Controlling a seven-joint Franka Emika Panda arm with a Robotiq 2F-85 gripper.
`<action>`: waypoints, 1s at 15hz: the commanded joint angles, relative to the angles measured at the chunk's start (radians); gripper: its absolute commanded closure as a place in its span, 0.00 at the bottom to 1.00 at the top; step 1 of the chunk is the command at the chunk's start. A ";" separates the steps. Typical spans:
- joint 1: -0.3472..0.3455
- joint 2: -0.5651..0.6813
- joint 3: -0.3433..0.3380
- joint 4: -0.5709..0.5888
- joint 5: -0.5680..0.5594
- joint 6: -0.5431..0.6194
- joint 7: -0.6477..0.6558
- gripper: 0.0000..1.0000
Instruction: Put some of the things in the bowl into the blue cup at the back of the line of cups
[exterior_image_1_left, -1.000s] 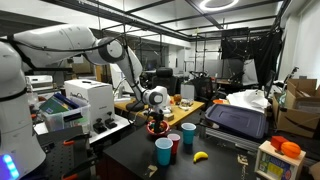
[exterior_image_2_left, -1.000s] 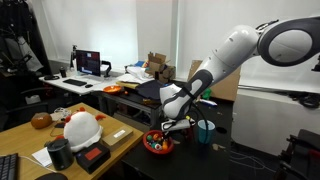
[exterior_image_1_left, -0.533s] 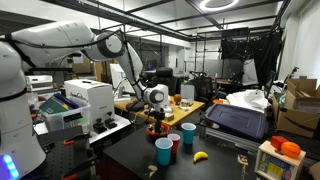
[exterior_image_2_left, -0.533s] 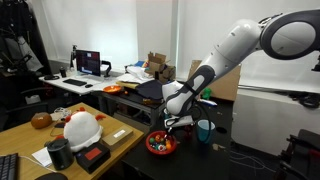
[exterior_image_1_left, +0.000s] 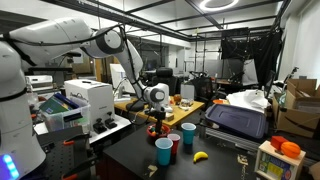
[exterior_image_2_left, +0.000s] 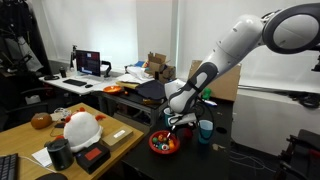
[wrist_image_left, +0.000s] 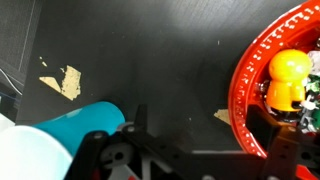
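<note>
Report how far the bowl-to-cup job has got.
Done: nothing visible; I cannot see inside the blue cup. In hand: the claw hangs by the bowl, its grip unclear. Left: getting bits from bowl to cup.

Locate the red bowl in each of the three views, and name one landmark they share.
In an exterior view: the red bowl sits at centre, below the arm.
In an exterior view: lower centre, below the arm.
Wrist view: right edge, partly cut off.
Shared landmark: the black table under it.
</note>
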 joint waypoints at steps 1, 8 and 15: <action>-0.013 -0.075 0.037 -0.048 -0.001 -0.014 -0.005 0.00; -0.038 -0.055 0.111 0.015 0.026 -0.023 -0.033 0.00; -0.049 0.022 0.138 0.088 0.024 0.002 -0.067 0.00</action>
